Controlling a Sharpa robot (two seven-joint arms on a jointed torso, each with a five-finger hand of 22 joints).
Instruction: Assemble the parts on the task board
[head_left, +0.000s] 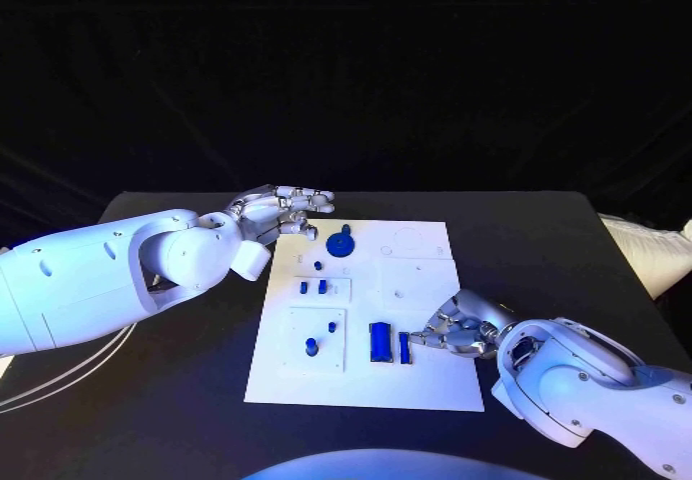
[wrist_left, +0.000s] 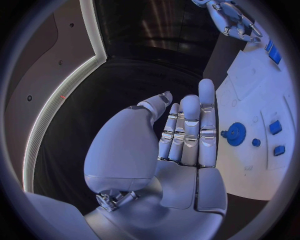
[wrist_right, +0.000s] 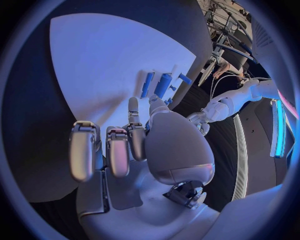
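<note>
Hands first: the right hand (head_left: 459, 333) is over the near right part of the white rectangular task board (head_left: 418, 385), its fingers pointing toward the narrow blue bar (head_left: 404, 348); they do not pinch it, but I cannot tell whether they touch it. That bar lies flat with its long axis running from the near edge of the board toward the far edge, and just beside it, on the robot's left, lies a wider blue rectangular block (head_left: 381, 342) with the same heading, the two parallel and close together. In the right wrist view the fingers (wrist_right: 133, 112) stretch out toward these same blue pieces (wrist_right: 164, 85) at the board's edge.

Over at the far left corner of the board the left hand (head_left: 283, 212) hovers released, holding nothing; its wrist view shows the fingers (wrist_left: 189, 130) straight and side by side, pointing away along the board's edge. Near it a blue round gear-shaped part (head_left: 340, 245) lies flat on the board, with a small blue peg (head_left: 319, 265) just nearer. Further in are two small blue square pieces (head_left: 313, 287) side by side, and nearer still, on a raised white square plate, two small blue studs (head_left: 322, 337) stand well apart from the bars. All of it rests on the black counter (head_left: 577, 250).
</note>
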